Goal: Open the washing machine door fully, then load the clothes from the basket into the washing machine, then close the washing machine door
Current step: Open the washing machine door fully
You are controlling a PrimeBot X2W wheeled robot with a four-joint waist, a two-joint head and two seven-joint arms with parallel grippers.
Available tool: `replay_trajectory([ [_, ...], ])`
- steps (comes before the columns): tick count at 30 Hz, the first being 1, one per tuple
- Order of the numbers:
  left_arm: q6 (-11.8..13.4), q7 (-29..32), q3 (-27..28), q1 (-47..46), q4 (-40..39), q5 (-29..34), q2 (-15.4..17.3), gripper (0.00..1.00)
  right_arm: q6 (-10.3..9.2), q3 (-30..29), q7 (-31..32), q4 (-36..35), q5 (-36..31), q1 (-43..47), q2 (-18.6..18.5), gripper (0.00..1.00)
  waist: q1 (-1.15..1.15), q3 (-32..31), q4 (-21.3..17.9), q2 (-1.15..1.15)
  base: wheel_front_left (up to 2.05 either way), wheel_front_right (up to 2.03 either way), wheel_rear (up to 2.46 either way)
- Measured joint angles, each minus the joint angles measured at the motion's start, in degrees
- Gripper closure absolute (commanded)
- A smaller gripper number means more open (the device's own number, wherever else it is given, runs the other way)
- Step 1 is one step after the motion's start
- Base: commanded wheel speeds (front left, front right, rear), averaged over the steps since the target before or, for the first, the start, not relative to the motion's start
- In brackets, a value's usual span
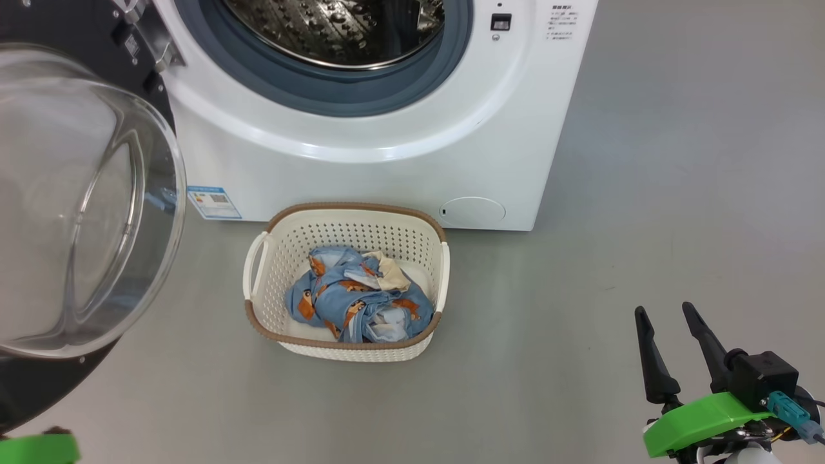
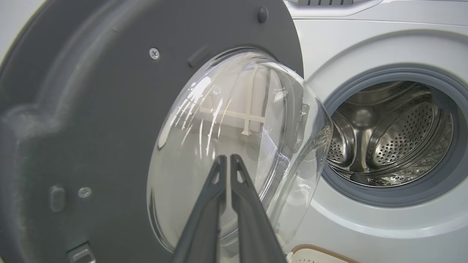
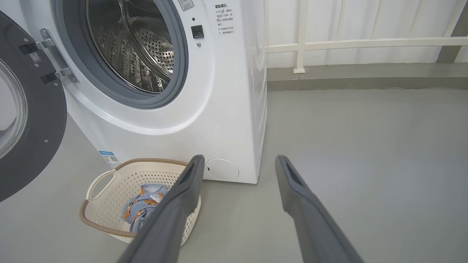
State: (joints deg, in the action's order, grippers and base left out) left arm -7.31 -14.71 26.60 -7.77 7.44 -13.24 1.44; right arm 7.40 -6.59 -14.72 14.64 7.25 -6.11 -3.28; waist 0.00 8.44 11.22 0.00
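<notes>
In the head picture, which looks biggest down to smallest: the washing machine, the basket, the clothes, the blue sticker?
Largest to smallest:
1. White boxy washing machine, partly cut off
2. Cream perforated plastic basket
3. Light blue bear-print clothes bundle
4. Small blue energy sticker

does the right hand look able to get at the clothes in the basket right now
Probably yes: the right hand is open, only bare floor lies between it and the basket, the clothes lie uncovered in it, and the door hangs off to the left.

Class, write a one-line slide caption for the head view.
The washing machine door stands open; the clothes lie in the basket in front of the washing machine, open right hand nearby.
</notes>
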Motion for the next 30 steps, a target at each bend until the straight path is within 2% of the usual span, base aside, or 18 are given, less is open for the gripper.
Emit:
replay_trajectory([
  [1,0.01,0.00,-1.33,0.60,-0.27,-0.54,-0.01,0.65,0.00,0.04,0.00,0.00,0.03,0.01,0.01,0.00,0.00,-0.16,-0.10,0.00,0.00,0.00,0.00],
  [2,0.09,0.00,-2.46,1.17,-0.59,-0.81,-0.03,0.52,0.00,0.09,0.00,-0.01,0.07,0.02,0.02,0.00,0.00,-0.32,-0.22,0.00,0.00,0.00,0.00],
  [3,0.09,0.00,-3.54,1.77,-1.15,-1.03,-0.03,0.20,0.00,0.16,0.00,-0.02,0.14,0.02,0.03,0.00,0.00,-0.47,-0.34,0.00,0.00,0.00,0.00],
  [4,0.31,0.00,-4.53,2.25,-1.48,-1.25,-0.02,0.02,0.00,0.27,0.00,-0.01,0.14,0.02,0.05,0.00,0.00,-0.66,-0.49,0.00,0.00,0.00,0.00],
  [10,2.58,0.00,-10.11,5.57,-3.78,-2.59,0.04,0.00,0.00,0.91,0.00,-0.52,0.15,0.12,0.16,0.00,0.00,-1.73,-1.82,0.00,0.00,0.00,0.00],
  [17,2.71,0.00,-16.80,7.79,-5.48,-1.76,0.26,0.00,0.00,2.32,0.00,-1.97,-0.05,0.33,0.33,0.00,0.00,-2.82,-4.43,0.00,0.00,0.00,0.00],
  [30,2.52,0.00,-21.87,11.38,-3.32,1.37,0.38,0.00,0.00,3.86,0.00,-3.58,-0.05,2.75,0.40,0.00,0.00,-5.39,-8.50,0.00,0.00,0.00,0.00],
])
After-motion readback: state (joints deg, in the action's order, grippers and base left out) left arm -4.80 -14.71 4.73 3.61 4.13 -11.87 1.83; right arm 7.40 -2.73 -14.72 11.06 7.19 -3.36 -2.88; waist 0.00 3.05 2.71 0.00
